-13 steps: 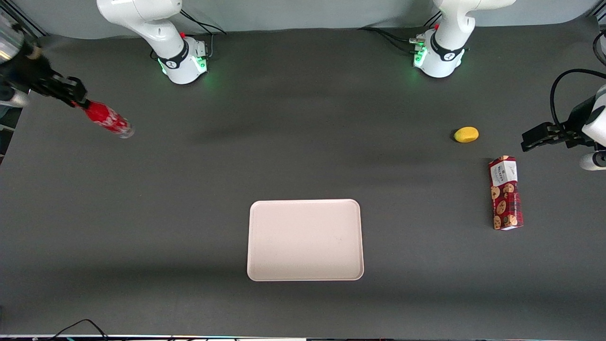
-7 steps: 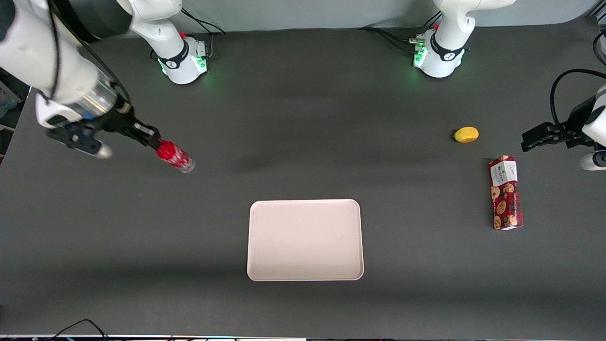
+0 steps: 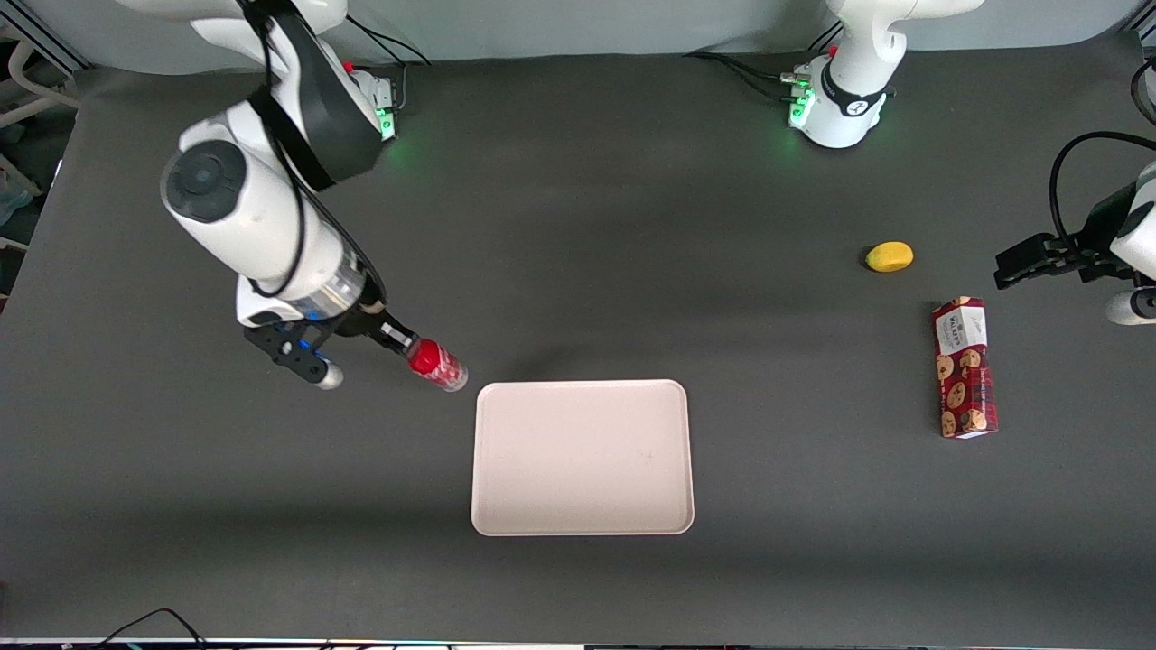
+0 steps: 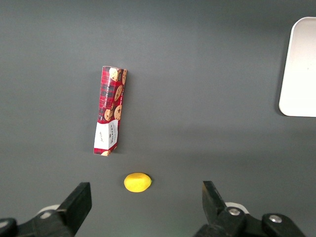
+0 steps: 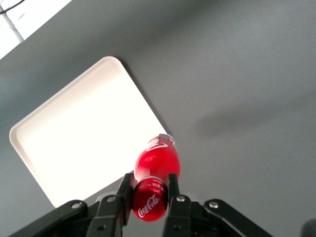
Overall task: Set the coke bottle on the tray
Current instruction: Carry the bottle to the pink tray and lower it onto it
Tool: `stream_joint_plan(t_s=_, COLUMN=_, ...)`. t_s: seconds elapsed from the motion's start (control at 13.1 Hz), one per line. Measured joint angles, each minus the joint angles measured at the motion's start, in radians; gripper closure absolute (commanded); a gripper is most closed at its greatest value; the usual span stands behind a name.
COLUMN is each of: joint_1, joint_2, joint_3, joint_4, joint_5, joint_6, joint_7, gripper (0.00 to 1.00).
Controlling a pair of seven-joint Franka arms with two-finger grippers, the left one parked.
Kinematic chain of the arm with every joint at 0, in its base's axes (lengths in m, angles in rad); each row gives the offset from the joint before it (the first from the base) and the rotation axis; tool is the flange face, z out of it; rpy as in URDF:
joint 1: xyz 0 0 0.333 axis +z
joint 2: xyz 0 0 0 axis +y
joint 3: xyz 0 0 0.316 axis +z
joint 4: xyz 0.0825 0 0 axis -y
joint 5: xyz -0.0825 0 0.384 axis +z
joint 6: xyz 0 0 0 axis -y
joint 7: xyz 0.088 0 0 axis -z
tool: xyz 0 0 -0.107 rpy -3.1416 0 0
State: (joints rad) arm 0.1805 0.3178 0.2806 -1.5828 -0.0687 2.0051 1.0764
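The carrying step is judged to be in hand. The tray point(image 3: 582, 458), pale cream-pink and low-rimmed, lies bare on the dark desk point(image 3: 578, 226). The tool point(image 3: 403, 344) is clamped on the neck of the coke bottle point(image 3: 437, 365), which is held aloft off the tray's ten-o'clock corner. Next, a short carry inward over the tray and a gentle lowering are called for. The bottle is slim and red, with white script.

Even, soft overhead light falls on the matte dark bench point(image 3: 578, 226), with faint blurred shadows. The tray point(image 5: 84, 133) glares nearly white in the right wrist view, its 10 o'clock corner blown out. The front view stays sharp throughout.
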Motion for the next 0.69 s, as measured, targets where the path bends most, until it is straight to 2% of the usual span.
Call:
stream_joint_plan(t_s=0.23, joint_1=0.025, joint_2=0.144, joint_3=0.033, joint_4=0.1, joint_5=-0.133, joint_6=0.004, joint_7=0.146, gripper=1.0)
stream_joint_plan(t_s=0.54, joint_1=0.043, joint_2=0.297, joint_3=0.049, joint_4=0.242, joint_5=-0.169, joint_6=0.016, joint_7=0.224, gripper=1.0)
stream_joint_plan(t_s=0.69, joint_1=0.051, joint_2=0.346, joint_3=0.051, joint_4=0.287, joint_5=-0.212, joint_6=0.019, joint_7=0.24, gripper=1.0)
